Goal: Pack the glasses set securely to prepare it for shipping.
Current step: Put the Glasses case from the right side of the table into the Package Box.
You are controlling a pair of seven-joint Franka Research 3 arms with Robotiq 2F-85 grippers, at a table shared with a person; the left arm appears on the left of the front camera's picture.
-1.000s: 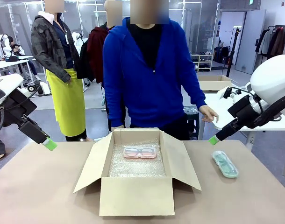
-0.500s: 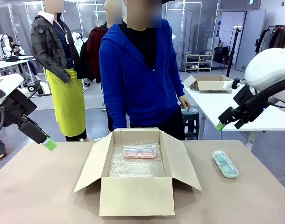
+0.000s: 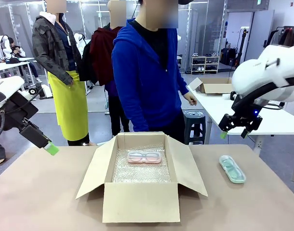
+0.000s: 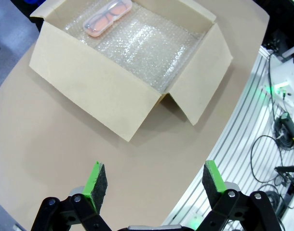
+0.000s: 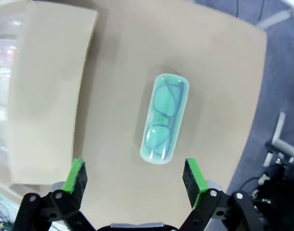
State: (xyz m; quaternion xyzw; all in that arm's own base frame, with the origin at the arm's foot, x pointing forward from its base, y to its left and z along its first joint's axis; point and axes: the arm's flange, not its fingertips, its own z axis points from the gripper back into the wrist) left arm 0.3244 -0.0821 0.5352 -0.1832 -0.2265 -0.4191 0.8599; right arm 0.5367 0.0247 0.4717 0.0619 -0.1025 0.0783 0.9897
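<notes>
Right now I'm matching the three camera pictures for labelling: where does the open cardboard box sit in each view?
Front view: open cardboard box at bottom centre, flaps spread.
Left wrist view: box across the upper half, seen at an angle.
Right wrist view: one box flap along the left edge.
Shared landmark: the tan table beneath it.

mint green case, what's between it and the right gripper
Nothing: the right wrist view shows the open right gripper above the mint green case, bare table around it.
</notes>
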